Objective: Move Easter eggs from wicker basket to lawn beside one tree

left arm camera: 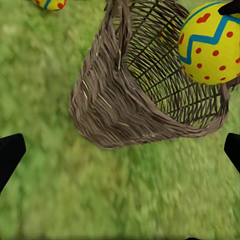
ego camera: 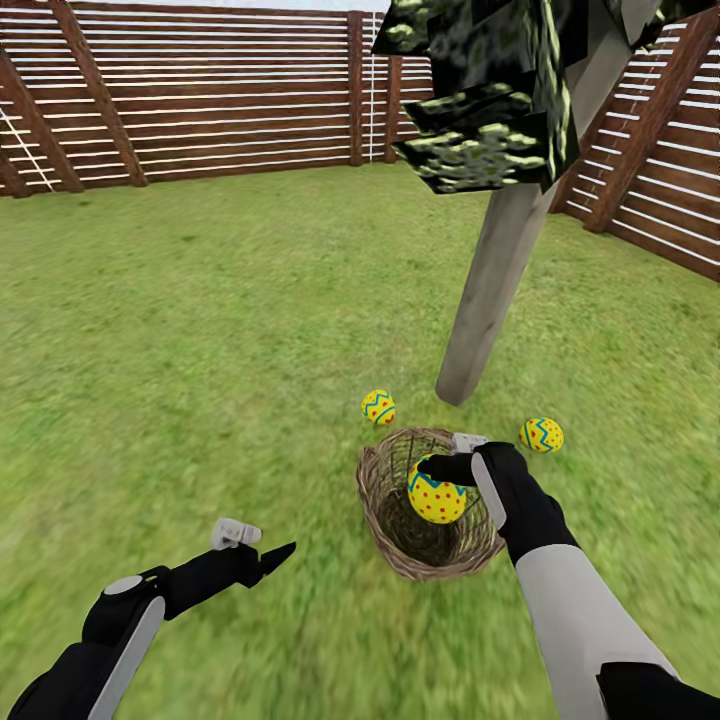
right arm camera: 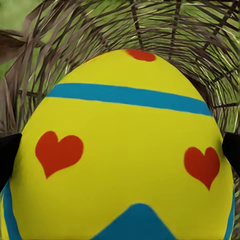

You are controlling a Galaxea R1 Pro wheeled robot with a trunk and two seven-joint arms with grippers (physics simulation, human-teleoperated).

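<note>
On the grass at left, the left gripper (ego camera: 262, 548) hangs open and empty. Rightwards, the right gripper (ego camera: 447, 478) clamps the third egg (ego camera: 436, 497) above the basket (ego camera: 383, 520); lifting carelessly, it may catch the rim and tip it.

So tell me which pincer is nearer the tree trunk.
Right. The right pincer holds an egg over the wicker basket, just short of the tree trunk; the left pincer hovers farther back over grass.
</note>
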